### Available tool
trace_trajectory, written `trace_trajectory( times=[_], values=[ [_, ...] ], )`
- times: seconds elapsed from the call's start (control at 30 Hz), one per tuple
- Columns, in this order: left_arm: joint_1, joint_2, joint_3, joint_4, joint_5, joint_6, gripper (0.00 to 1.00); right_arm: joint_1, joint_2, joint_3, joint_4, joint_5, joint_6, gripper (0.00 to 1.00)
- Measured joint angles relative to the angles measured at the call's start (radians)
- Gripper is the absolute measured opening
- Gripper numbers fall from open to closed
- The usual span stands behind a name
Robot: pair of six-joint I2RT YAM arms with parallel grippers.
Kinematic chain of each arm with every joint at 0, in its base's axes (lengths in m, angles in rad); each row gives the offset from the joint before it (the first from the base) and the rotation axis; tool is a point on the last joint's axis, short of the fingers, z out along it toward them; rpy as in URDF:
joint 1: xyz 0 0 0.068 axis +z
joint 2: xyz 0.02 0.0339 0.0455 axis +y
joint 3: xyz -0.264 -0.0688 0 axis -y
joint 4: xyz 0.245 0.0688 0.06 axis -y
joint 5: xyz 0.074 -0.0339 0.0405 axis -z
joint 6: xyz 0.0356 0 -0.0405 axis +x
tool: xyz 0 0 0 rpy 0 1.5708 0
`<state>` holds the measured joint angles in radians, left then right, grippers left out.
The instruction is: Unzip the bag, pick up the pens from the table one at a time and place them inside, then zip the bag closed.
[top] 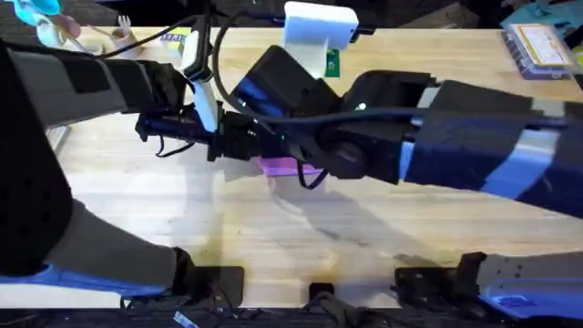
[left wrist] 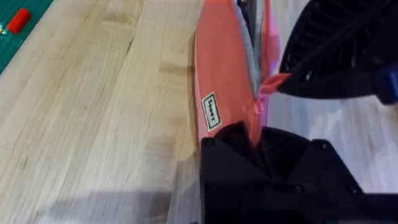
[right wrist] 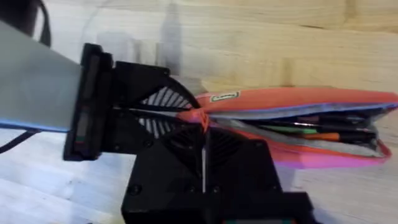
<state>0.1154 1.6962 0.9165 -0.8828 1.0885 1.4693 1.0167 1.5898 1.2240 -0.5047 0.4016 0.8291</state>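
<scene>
- Bag: pink soft fabric pouch, elongated, lying on its side on the desk mid-desk, under both arms in the overhead view.
- Long axis runs away from both end effectors, which sit at one end of it; in the left wrist view it stretches straight away from the camera.
- Zipper open along most of the top; mouth gapes, grey-purple lining visible.
- Pens inside: slim sticks lying along the bag's axis, one orange, one green, dark ones beside them.
- Small white rectangular label with dark print on the bag's side.
- Left end effector: black fingers clenched on the bag's near end at the zipper seam.
- Right end effector: black fingers pressed together on the pink zipper tab.
- Desk: light wood planks, visible grain.
- Green board with a small red piece at the desk edge, well apart from the bag.
</scene>
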Motion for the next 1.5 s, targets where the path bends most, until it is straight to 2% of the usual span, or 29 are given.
trace_trajectory(
  times=[0.43,0.87,1.17,1.5],
  values=[
    [0.000,0.000,0.000,0.004,0.000,0.000,0.042,-0.131,-0.036,0.000,-0.102,-0.038,-0.070,0.031],
    [0.000,0.000,0.000,0.003,-0.004,0.000,0.042,-0.318,-0.048,0.000,-0.268,-0.048,-0.090,0.032],
    [-0.002,0.000,0.000,0.000,-0.004,0.000,0.042,-0.448,-0.048,0.000,-0.305,-0.051,-0.121,0.031],
    [-0.013,0.000,0.000,0.002,0.006,0.000,0.042,-0.584,-0.048,0.000,-0.310,-0.186,-0.154,0.031]
  ],
)
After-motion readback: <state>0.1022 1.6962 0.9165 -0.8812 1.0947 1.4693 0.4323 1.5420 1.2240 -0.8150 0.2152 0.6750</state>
